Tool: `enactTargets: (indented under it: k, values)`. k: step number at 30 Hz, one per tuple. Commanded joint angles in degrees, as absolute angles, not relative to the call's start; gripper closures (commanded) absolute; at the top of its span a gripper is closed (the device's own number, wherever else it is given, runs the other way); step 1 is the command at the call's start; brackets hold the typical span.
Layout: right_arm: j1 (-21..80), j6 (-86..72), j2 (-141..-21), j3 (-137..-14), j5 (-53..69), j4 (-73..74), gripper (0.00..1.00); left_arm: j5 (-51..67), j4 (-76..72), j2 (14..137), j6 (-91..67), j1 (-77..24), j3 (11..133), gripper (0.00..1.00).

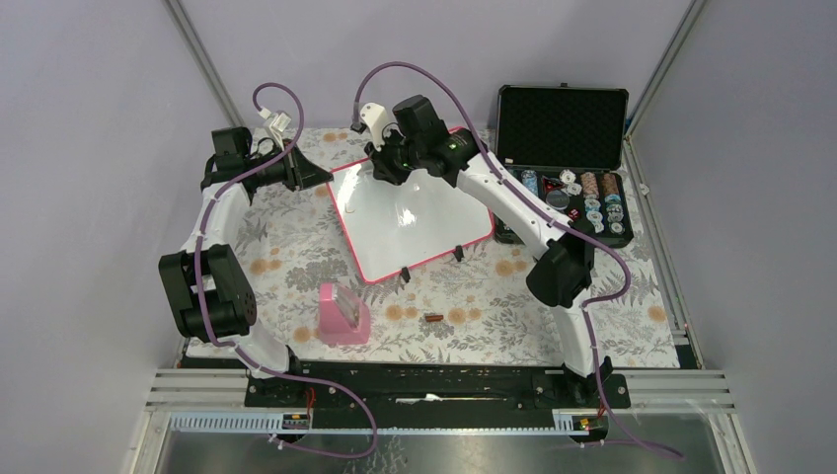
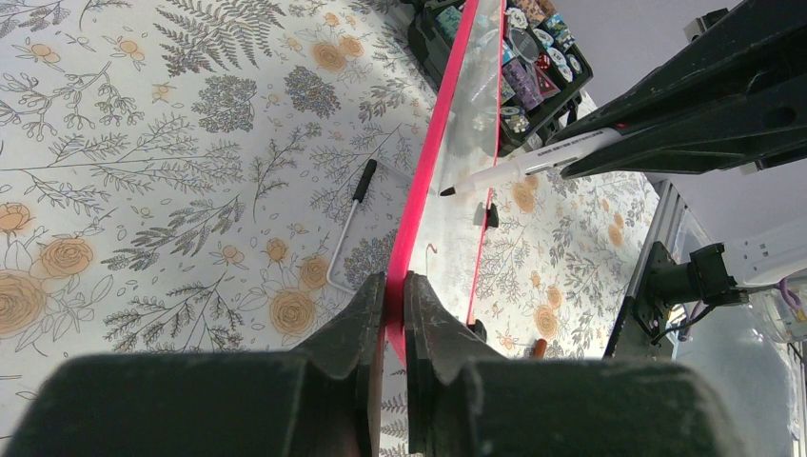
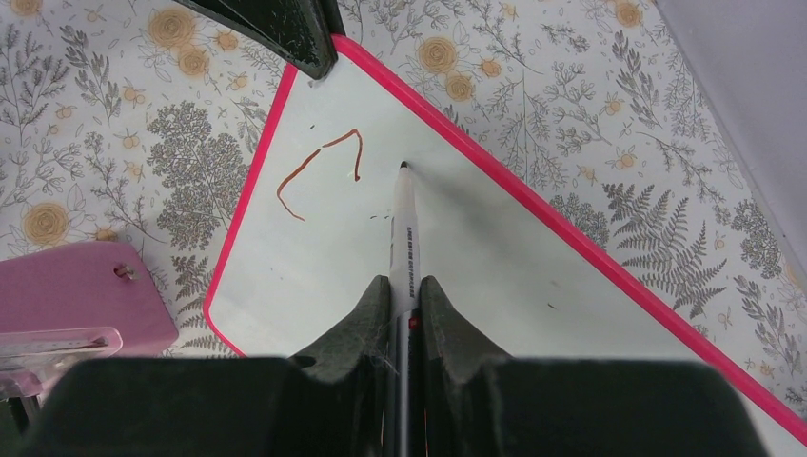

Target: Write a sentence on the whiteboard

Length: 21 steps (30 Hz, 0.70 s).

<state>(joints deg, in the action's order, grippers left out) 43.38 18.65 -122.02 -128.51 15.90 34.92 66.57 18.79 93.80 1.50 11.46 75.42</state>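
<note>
One black case (image 1: 563, 126) at far right of table (image 1: 296, 247), lid open, holding rows of round chips (image 1: 592, 202); count unclear. One whiteboard (image 1: 415, 222) at far centre. Left hand (image 2: 395, 286) is clamped on its pink frame. Right hand (image 3: 404, 290) is closed around one marker (image 3: 403, 224), tip at the board near one red-brown stroke (image 3: 358, 157).

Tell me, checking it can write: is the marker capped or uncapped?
Uncapped: the marker in the right gripper shows a bare dark tip over the whiteboard.
</note>
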Motion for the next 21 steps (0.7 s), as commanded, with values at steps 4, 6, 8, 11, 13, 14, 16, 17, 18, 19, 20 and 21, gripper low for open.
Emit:
enactTargets:
  k: [4,6,8,11,13,14,16,17,18,19,20,21]
  values:
    - [43.6,19.1,-120.8,-127.1,16.2,34.5,1.0,67.0,19.5,91.8,3.0,10.2,76.2,1.0]
    - [43.6,19.2,-120.3,-126.0,16.5,34.5,1.0,66.9,19.6,91.9,3.1,10.1,76.2,1.0]
    - [43.7,19.2,-119.8,-124.7,17.0,34.5,1.0,67.0,19.5,91.9,3.1,10.2,76.1,1.0]
    - [44.1,19.6,-118.7,-121.9,17.1,34.3,1.0,66.9,19.6,91.9,3.0,10.2,76.0,1.0]
    - [44.4,19.6,-117.8,-119.6,17.1,33.1,1.0,67.0,19.6,91.9,3.0,10.1,76.0,1.0]
    - [44.4,19.6,-117.2,-118.6,16.9,32.5,1.0,67.0,19.6,91.9,3.0,10.1,76.0,1.0]
    - [44.6,19.6,-116.5,-117.0,16.9,32.0,1.0,67.0,19.7,91.9,3.1,10.1,76.0,1.0]
    - [44.7,19.6,-116.3,-116.5,17.0,32.1,1.0,67.1,19.7,91.9,3.1,10.1,76.0,1.0]
    - [44.9,19.6,-116.1,-115.7,17.1,31.9,1.0,67.0,19.7,91.8,3.1,10.1,75.9,1.0]
    - [45.0,19.5,-115.7,-114.9,17.1,31.5,1.0,67.0,19.6,91.7,3.1,10.2,75.9,1.0]
    - [45.1,19.5,-115.4,-114.2,17.1,31.0,1.0,67.0,19.6,91.7,3.0,10.1,75.9,1.0]
    - [45.2,19.6,-115.1,-113.6,17.1,30.8,1.0,67.0,19.6,91.7,3.0,10.1,75.8,1.0]
